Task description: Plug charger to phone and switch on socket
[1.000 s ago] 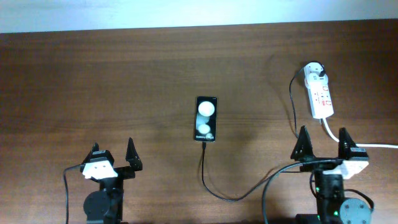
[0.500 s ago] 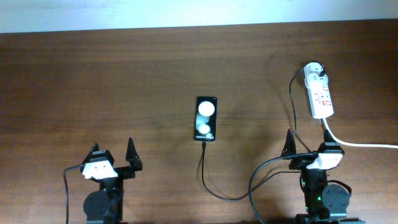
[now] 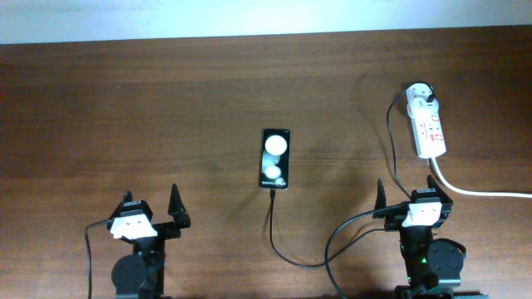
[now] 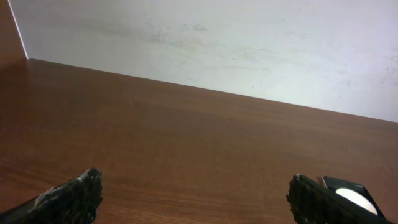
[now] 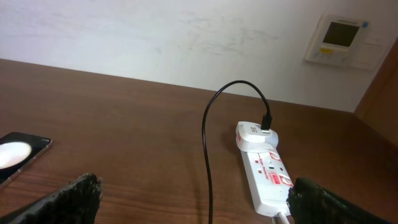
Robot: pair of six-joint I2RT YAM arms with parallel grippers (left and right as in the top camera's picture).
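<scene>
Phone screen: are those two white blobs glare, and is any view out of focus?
Overhead: the phone carries two white round patches, part of its face, not reflected lights; table evenly lit, sharp. Left wrist: same white patch at the bottom right corner; the near jaws look soft. Right wrist: white patch on the phone again, socket crisp, jaws blurred.

The overhead view looks straight down on the whole table. Both wrist views sit low at its near edge, facing the far wall; all three share the phone, overhead and right wrist the socket
</scene>
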